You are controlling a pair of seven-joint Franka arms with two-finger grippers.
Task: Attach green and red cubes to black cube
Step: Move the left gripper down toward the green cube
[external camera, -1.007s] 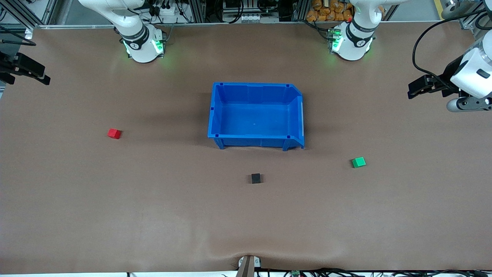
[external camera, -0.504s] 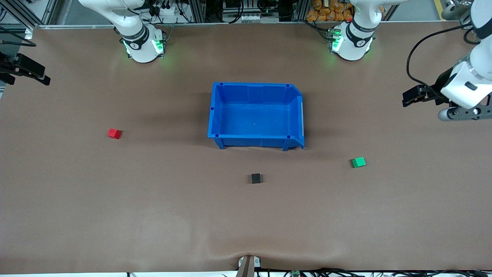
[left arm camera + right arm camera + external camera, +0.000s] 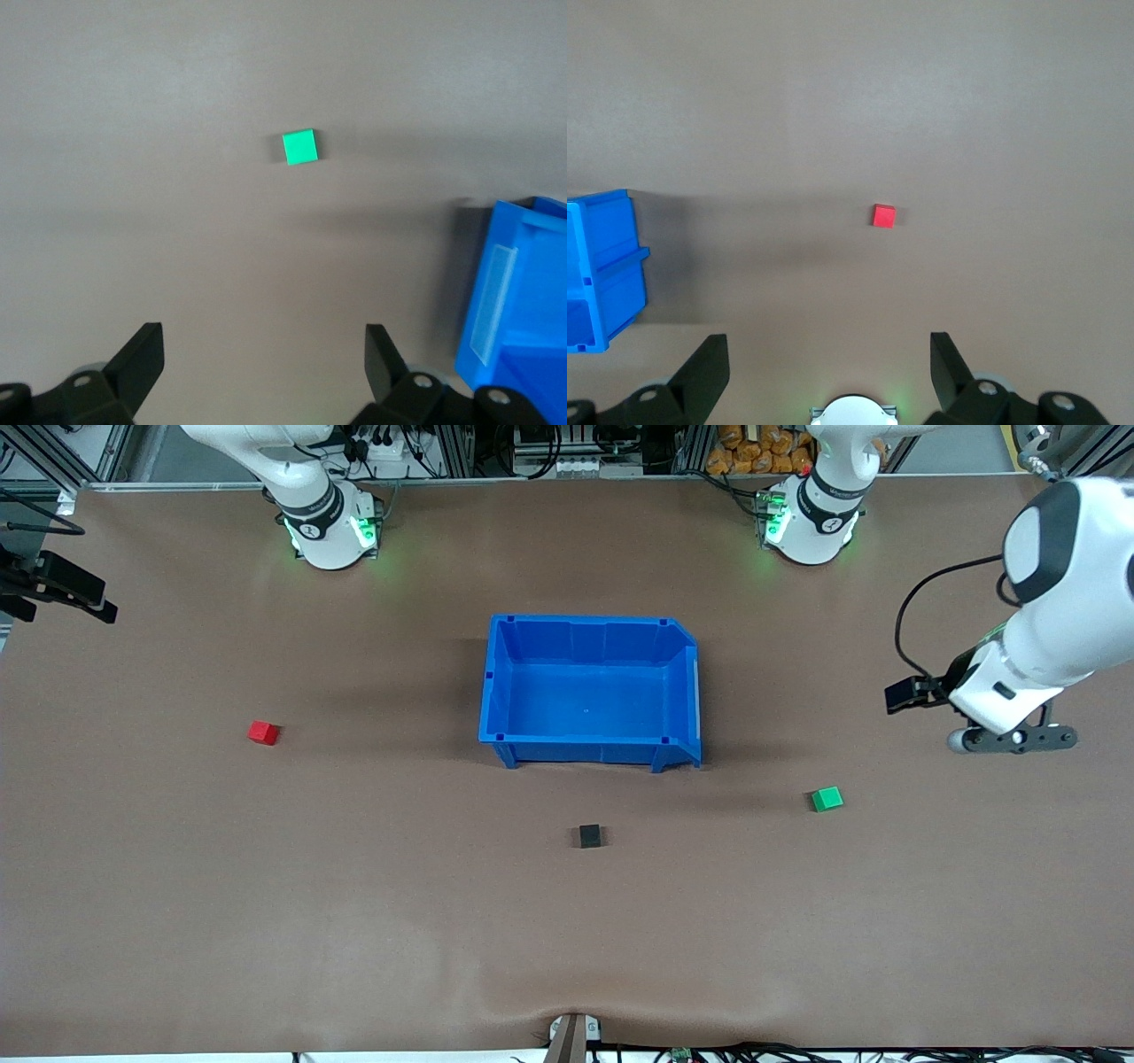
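A: Where is the left gripper now?

B: It has dropped and swung in from the left arm's end of the table. It hangs over bare table, jaws spread wide and empty. Its wrist camera has the green cube ahead of the fingers.

A: So it's going for green first?

B: I'd say so. That cube sits alone, nearer the front camera than the blue bin, toward the left arm's end.

A: And the right gripper?

B: Waiting at the right arm's end, likewise released. The red cube lies untouched.

A: The black cube?

B: Just in front of the bin, well apart from both. Nothing is attached yet.
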